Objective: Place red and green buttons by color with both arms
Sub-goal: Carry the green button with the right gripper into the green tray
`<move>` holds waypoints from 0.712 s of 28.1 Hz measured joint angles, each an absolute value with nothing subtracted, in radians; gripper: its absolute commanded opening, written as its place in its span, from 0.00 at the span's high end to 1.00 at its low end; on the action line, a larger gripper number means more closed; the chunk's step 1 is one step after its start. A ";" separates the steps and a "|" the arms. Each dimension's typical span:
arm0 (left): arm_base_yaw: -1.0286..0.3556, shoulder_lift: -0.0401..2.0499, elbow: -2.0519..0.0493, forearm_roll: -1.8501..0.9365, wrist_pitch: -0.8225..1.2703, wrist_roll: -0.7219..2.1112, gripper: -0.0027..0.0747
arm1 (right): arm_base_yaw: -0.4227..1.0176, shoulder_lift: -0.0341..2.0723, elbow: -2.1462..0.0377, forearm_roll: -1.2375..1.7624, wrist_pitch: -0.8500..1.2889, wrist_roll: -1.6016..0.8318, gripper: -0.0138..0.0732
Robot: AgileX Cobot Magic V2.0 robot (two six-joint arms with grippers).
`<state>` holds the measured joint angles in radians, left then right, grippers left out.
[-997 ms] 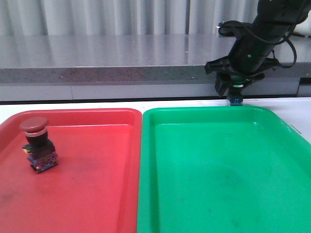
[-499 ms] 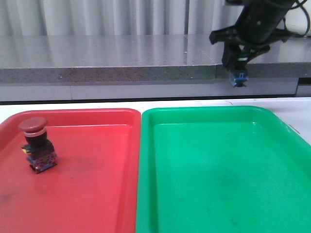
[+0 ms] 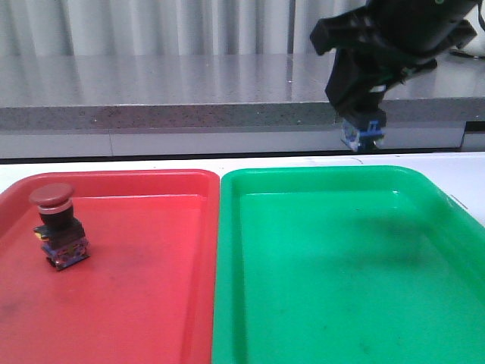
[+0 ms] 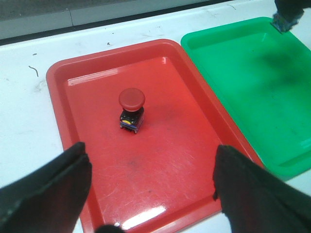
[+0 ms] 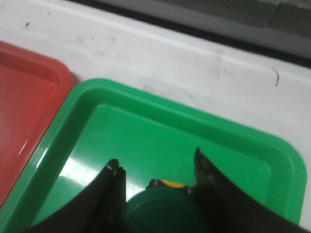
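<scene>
White table [image 3: 462, 171] | R gripper [image 3: 362, 130] clamps green button [image 5: 163, 213] above green tray [image 3: 227, 227] | L gripper [image 4: 155, 194] wide open, empty

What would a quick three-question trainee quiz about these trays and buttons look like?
1. True or false: the red button stands in the red tray.
2. Which end effector holds the green button? A) left B) right C) neither
3. Fill in: the left end effector is ___.

Key:
1. True; it stands upright there.
2. B; the right end effector holds it above the far edge of the green tray.
3. open; its fingers are wide apart above the red tray, holding nothing.
</scene>
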<state>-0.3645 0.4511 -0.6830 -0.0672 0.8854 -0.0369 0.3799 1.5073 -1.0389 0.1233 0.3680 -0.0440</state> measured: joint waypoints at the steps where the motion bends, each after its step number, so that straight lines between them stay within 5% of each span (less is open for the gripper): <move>1: -0.365 0.451 -0.683 -0.067 0.885 -0.037 0.30 | 0.395 1.488 -0.993 0.128 0.353 -0.044 0.51; 9: -0.365 0.451 -0.683 -0.067 0.885 -0.037 0.30 | 0.424 1.479 -0.785 0.172 0.184 -0.044 0.51; 20: -0.365 0.451 -0.683 -0.067 0.885 -0.037 0.30 | 0.425 1.587 -0.763 0.208 0.084 -0.044 0.50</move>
<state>-0.3645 0.4511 -0.6830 -0.0672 0.8854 -0.0369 0.4252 1.5867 -0.7627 0.2085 0.0840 -0.0440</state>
